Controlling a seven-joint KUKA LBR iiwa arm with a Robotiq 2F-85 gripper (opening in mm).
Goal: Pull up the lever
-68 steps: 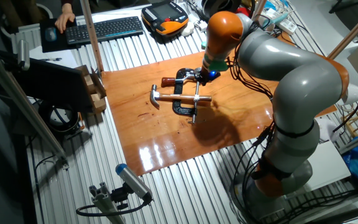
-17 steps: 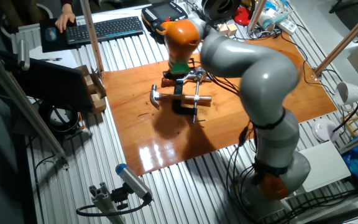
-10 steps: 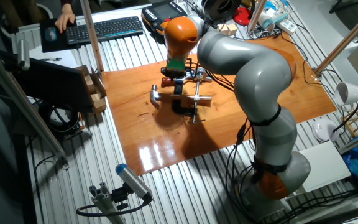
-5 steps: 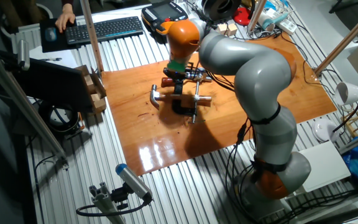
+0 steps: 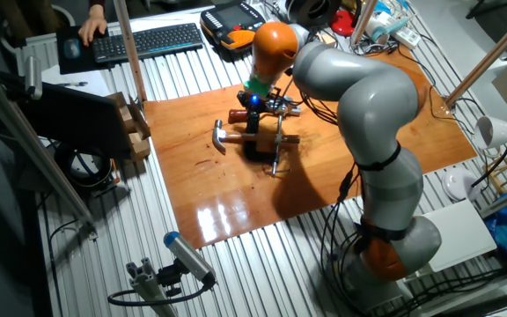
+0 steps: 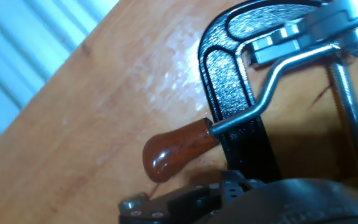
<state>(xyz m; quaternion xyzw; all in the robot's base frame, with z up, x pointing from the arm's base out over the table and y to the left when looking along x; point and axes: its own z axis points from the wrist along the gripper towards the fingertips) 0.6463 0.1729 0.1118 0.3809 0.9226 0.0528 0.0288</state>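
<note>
Fingers (image 5: 255, 107) mostly hidden under the orange wrist; apart or together, cannot tell. Clamp (image 6: 232, 93) cut off at the top and right edges of the hand view. Lever (image 5: 279, 139) lying across the black clamp at mid tabletop (image 5: 192, 189), hammer (image 5: 227, 136) touching alongside. Brown wooden knob (image 6: 176, 148) close beside the clamp's spine. Bare wood open toward the near and left edges.

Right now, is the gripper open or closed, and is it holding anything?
Gripper: cannot tell; its fingers are hidden above the black clamp.
</note>
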